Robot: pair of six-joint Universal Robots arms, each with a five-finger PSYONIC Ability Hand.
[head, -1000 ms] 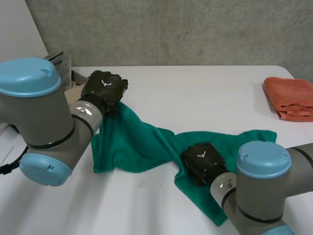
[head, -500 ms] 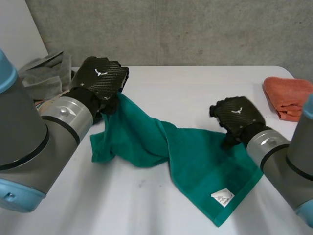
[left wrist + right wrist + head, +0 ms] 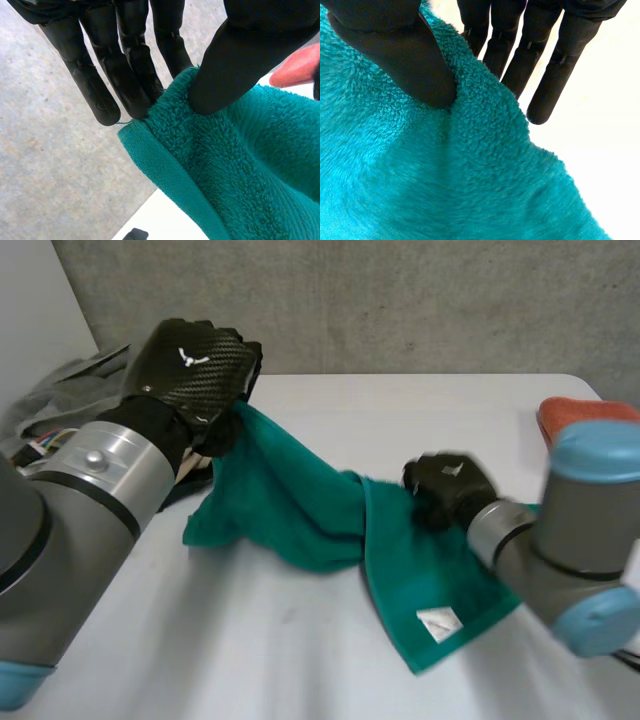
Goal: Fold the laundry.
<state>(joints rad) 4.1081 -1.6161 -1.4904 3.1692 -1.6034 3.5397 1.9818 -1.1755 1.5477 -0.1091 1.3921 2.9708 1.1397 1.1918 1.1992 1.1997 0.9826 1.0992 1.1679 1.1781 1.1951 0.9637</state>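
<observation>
1. Workpiece: teal towel, terry cloth, held up between both hands. It hangs bunched and twisted over the white table. Its near part lies flat on the table, with a white label facing up close to the near corner.
2. Grip, left hand: raised over the far left of the table and closed on the towel at a hemmed corner. In the left wrist view the thumb presses the cloth against the fingers.
3. Grip, right hand: low over the table and clamped on the towel's far edge, near the middle of the cloth. In the right wrist view the thumb pinches a ridge of pile against the fingers.
4. Surroundings: orange cloth at the table's right edge, well apart from the towel and partly behind the right arm. A heap of grey laundry lies at the table's left edge, beyond the left arm.
</observation>
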